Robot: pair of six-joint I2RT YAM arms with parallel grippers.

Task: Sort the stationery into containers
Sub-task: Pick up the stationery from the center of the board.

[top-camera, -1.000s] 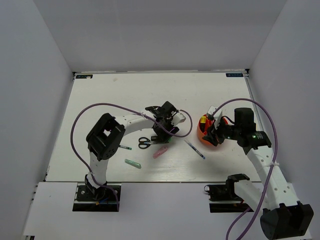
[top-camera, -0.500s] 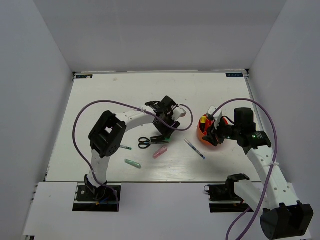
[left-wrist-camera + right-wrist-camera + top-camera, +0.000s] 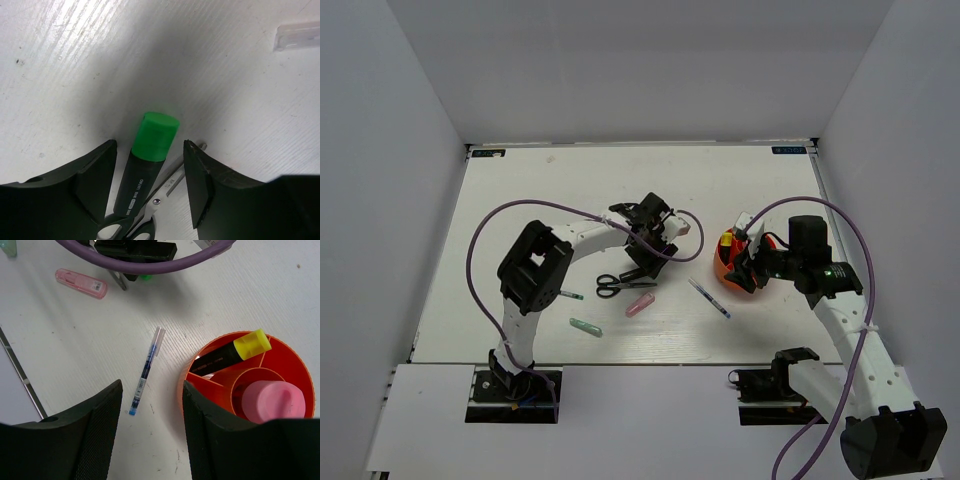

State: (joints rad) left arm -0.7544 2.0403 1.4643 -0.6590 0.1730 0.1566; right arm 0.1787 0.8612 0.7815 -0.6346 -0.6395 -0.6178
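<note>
Since the green-capped marker [image 3: 154, 133] looks light, rigid and probably slick, pinch its barrel below the cap. It lies on the surface [image 3: 75, 60] beside the scissors [image 3: 167, 192], between the left gripper's [image 3: 149, 165] wide jaws; the right gripper's [image 3: 151, 387] jaws gape empty near the orange cup [image 3: 186, 371].

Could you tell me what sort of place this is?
Probably a robotics test booth: a white table boxed in by plain white panels, two robot arms bolted at its edge, scissors and an orange cup as props.
</note>
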